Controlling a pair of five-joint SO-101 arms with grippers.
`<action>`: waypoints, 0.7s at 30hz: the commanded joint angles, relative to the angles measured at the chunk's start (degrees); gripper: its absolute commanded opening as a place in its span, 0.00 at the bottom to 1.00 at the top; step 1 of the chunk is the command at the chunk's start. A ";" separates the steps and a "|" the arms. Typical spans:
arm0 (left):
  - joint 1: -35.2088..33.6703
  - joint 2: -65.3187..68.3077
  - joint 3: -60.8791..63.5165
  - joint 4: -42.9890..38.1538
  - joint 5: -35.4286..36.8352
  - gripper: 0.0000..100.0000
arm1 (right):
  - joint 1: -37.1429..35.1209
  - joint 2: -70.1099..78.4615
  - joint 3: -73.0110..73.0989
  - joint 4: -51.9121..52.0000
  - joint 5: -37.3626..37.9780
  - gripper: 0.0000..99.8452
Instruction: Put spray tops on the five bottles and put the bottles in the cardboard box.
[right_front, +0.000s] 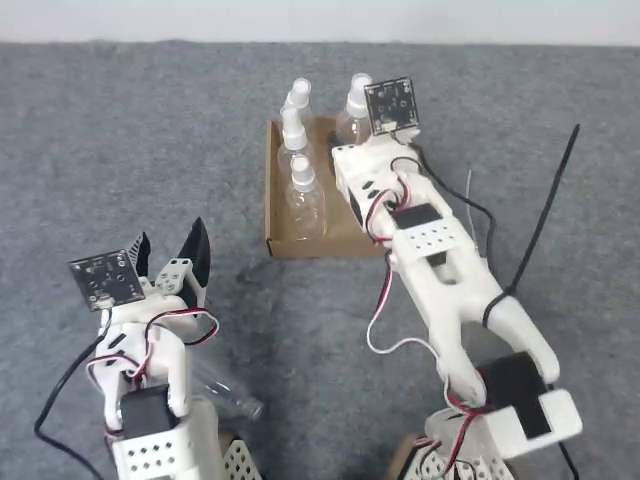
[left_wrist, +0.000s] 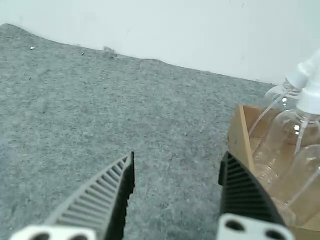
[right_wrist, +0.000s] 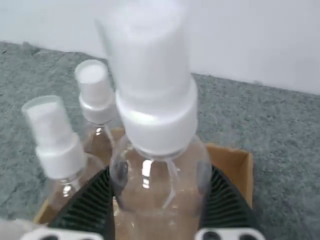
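A capped bottle (right_wrist: 155, 165) is pinched upright in the jaws of the right gripper (right_wrist: 159, 200). It is held at the far right of the cardboard box (right_front: 272, 190), just right of the three capped bottles (right_front: 303, 195) standing in a row. Whether its base is down cannot be told. The left gripper (right_front: 170, 235) is spread and empty. The fifth bottle (right_front: 228, 395) lies on the counter (right_front: 100, 150) nearer than those jaws, its long axis roughly left to right, so the left arm is judged nearer.
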 joint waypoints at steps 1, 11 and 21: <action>-0.18 0.09 -0.57 -1.93 -0.62 0.26 | 2.42 1.01 -6.15 -1.63 -0.70 0.07; -0.18 0.09 -0.48 -1.93 -0.70 0.26 | 3.30 10.68 -12.92 -1.71 -0.70 0.07; 0.09 0.09 0.04 -2.29 -2.73 0.26 | 3.30 16.04 -17.05 -1.71 -2.81 0.06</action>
